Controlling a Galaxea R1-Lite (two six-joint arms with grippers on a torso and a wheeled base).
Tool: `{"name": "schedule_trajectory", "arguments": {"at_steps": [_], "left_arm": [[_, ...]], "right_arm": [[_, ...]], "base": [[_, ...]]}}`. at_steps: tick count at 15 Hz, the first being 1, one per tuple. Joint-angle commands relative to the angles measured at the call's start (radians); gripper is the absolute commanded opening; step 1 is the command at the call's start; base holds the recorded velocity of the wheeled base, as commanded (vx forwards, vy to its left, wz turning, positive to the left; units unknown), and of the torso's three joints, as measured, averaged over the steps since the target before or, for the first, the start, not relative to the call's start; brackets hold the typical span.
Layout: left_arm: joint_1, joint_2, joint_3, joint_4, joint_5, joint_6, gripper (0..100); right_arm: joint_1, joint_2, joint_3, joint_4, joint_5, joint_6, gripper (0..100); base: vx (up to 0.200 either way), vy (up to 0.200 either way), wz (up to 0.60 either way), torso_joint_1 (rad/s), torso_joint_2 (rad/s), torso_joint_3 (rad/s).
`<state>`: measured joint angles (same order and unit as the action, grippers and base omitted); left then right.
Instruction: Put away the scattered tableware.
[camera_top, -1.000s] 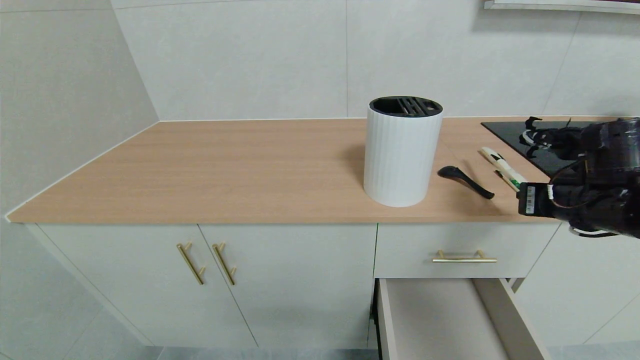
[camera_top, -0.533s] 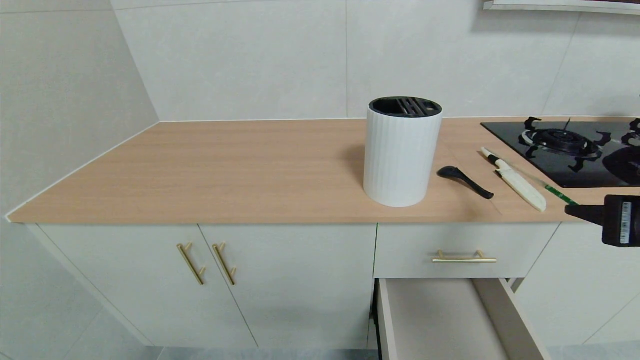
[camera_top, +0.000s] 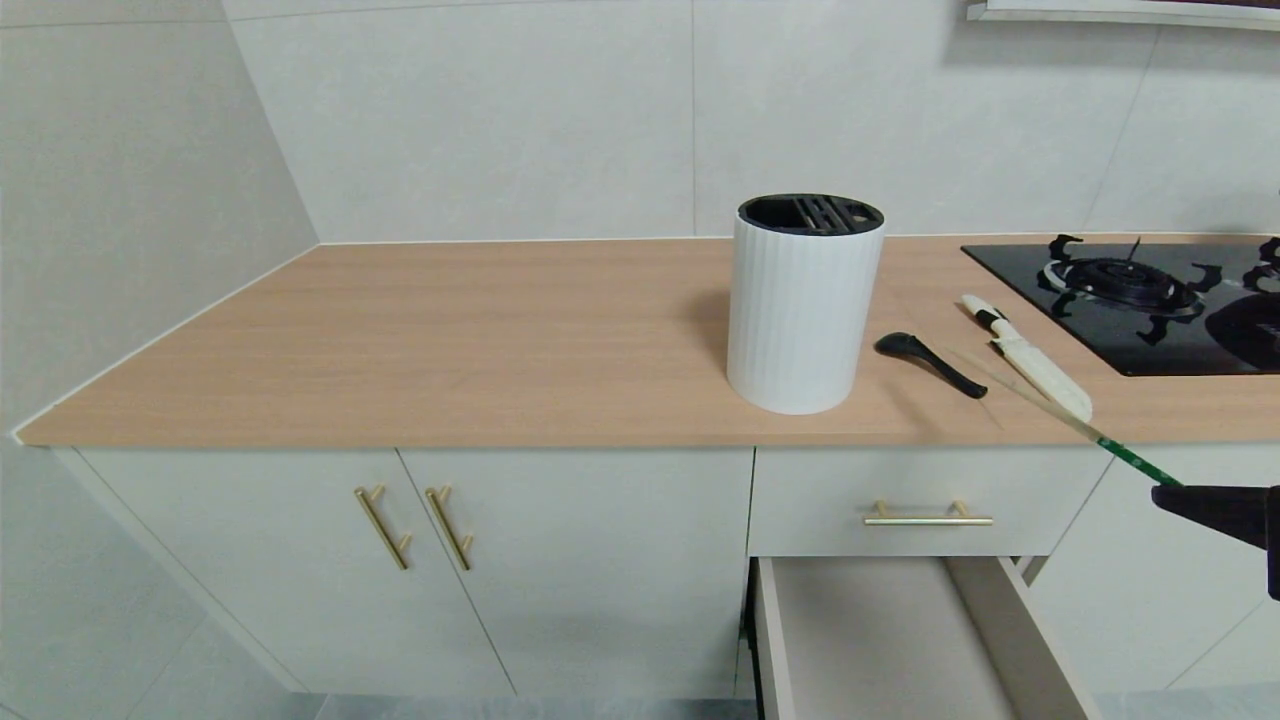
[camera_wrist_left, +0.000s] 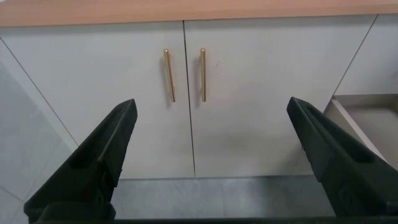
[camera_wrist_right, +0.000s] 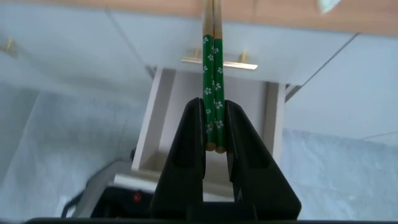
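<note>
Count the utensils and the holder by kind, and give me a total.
chopsticks: 2
knife: 1
spoon: 1
holder: 1
Total: 5

Setting: kitchen, domestic type. Evidence: wood countertop (camera_top: 450, 340) over white cabinets (camera_top: 560, 560) with brass handles, one drawer (camera_top: 870, 640) pulled open. Tiled wall (camera_top: 500, 120) behind. Black gas hob (camera_top: 1120, 290) set into the top at right. White holder (camera_top: 805, 305), knife (camera_top: 1030, 360) and black spoon (camera_top: 930, 363) on the top.
</note>
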<state>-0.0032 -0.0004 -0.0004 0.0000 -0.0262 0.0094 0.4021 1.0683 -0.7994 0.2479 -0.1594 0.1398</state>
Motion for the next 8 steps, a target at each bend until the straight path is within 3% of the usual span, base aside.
{"name": "schedule_trajectory", "arguments": {"at_steps": [1, 6, 8], "left_arm": [[0.000, 0.000, 0.000, 0.000, 0.000, 0.000, 100], [0.000, 0.000, 0.000, 0.000, 0.000, 0.000, 100], [0.000, 0.000, 0.000, 0.000, 0.000, 0.000, 100]], "right_arm": [[0.024, 0.007, 0.020, 0.004, 0.007, -0.011, 0], [0.026, -0.013, 0.063, 0.004, 0.138, -0.091, 0], [0.029, -0.013, 0.075, 0.005, 0.146, -0.115, 0]], "base": [[0.000, 0.000, 0.00, 0.000, 0.00, 0.000], [0.000, 0.000, 0.00, 0.000, 0.00, 0.000], [0.000, 0.000, 0.00, 0.000, 0.00, 0.000]]}}
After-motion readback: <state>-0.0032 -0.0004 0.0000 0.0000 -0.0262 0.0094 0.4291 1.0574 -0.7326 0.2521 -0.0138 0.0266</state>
